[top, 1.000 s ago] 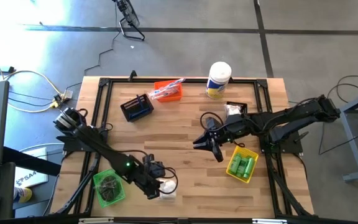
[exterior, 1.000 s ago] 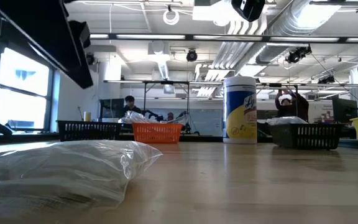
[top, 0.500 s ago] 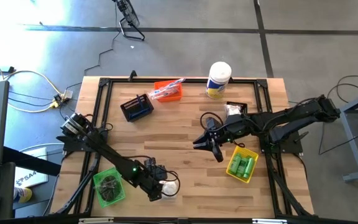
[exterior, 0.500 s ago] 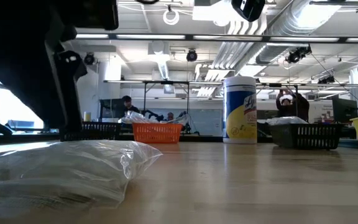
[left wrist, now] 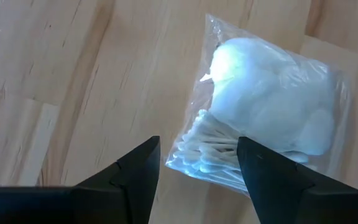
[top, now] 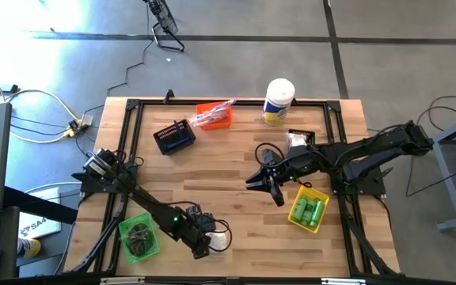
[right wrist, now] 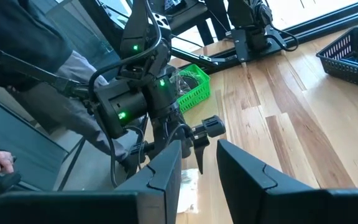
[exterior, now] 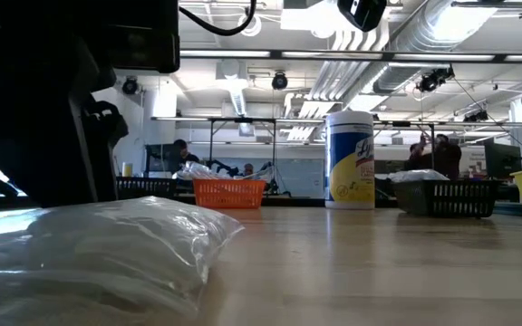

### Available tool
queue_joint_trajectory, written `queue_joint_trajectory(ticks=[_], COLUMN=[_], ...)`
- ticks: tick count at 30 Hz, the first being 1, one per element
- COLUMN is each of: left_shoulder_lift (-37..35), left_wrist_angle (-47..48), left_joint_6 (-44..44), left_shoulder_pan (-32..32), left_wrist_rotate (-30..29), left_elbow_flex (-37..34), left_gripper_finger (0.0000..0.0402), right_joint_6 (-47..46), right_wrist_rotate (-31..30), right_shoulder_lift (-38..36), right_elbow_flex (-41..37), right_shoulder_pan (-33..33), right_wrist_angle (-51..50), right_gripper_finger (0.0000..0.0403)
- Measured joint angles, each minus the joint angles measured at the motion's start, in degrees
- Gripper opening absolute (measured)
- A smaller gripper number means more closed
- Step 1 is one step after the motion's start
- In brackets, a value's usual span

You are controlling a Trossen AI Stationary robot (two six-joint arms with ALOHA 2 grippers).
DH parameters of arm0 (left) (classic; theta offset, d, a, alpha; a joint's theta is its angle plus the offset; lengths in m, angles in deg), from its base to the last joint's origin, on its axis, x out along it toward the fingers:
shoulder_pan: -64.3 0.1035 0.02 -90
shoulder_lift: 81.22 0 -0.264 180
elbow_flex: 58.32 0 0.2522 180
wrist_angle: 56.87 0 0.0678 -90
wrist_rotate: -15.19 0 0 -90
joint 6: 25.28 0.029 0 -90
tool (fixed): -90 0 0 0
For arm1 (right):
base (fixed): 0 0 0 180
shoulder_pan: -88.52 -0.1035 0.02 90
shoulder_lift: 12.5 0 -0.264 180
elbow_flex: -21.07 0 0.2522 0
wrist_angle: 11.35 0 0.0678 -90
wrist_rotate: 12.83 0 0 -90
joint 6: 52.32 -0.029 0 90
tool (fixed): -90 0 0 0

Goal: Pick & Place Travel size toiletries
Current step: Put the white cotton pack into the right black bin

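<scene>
A clear bag of white puffs and cotton swabs [top: 218, 237] [left wrist: 272, 118] lies flat on the wood near the table's near edge. It fills the low view's left foreground [exterior: 107, 258]. My left gripper [top: 203, 245] [left wrist: 197, 168] is open and hangs right over it, one finger on each side of the swab end. My right gripper [top: 273, 190] [right wrist: 199, 180] is open and hovers mid-table, beside the yellow bin of green mini bottles [top: 309, 211]. Dark round bundles lie in the green bin [top: 139, 236]. My left gripper comes at the bag from above, pointing down, its fingers astride the swab end [left wrist: 197, 146]. One fingertip [left wrist: 257, 165] overlaps the plastic edge. Whether it touches the bag I cannot tell. The bag rests flat on the table.
An orange bin with a slim packet [top: 212, 115], a black bin [top: 174, 136] and a tall white canister [top: 279, 101] stand along the far side. Another black bin holding a bag [top: 299, 140] sits by the right arm. Bare wood lies mid-table [top: 220, 178]. People move in the room behind.
My left gripper has moved toward the near edge and come down over the bag; its arm now fills the low view's left side. The bag's plastic has bulged and shifted slightly in the low view. The right arm has kept still.
</scene>
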Motion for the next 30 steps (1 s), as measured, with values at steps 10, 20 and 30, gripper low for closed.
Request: queue_joint_trajectory(ticks=[10,20,30], left_shoulder_lift=[0.02,-0.04,-5.29], left_wrist_angle=[0.35,0.89,6.28], left_joint_6=[0.02,0.07,1.61], left_shoulder_pan=[0.0,0.0,0.0], left_wrist_rotate=[0.59,0.35,-2.2], left_elbow_flex=[0.03,0.0,-0.24], left_gripper_finger=[0.009,0.0004,0.0], right_joint_6=[0.14,1.46,1.5], right_wrist_rotate=[0.0,0.02,1.96], right_shoulder_lift=[0.0,0.0,-1.57], right_elbow_flex=[0.0,0.0,0.0], right_shoulder_pan=[0.0,0.0,0.0], right_wrist_angle=[0.0,0.0,-0.02], right_gripper_finger=[0.0095,0.0095,0.0095])
